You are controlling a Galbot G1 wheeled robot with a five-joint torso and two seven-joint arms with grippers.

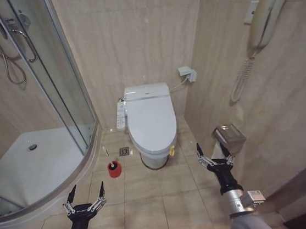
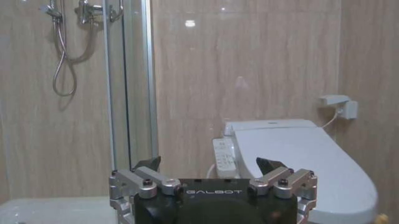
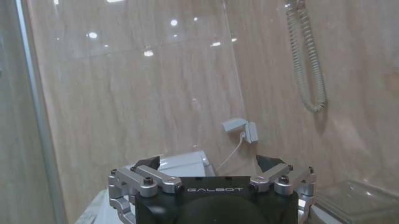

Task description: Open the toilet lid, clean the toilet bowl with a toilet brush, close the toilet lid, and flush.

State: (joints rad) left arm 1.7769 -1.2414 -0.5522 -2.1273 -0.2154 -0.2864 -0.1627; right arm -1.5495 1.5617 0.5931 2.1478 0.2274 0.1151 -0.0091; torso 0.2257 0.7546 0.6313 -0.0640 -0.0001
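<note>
Right, you're parked back from the toilet, and the toilet lid (image 1: 151, 117) is down flat over the bowl, so nothing has been opened yet. Your left gripper (image 1: 86, 198) hangs low over the floor tiles with its fingers spread apart and empty; your right gripper (image 1: 213, 155) sits a little higher on the other side, fingers also apart and holding nothing. The lid lies straight ahead, between your two arms, with its long axis running away from you toward the back wall and its rounded front edge pointing at you. That front edge is what the lift turns on, I'd say, and your right gripper looks the nearer of the two to it. The toilet brush (image 1: 113, 165) stands in its red holder (image 1: 114, 170) on the floor just left of the toilet base, closer to your left gripper.
</note>
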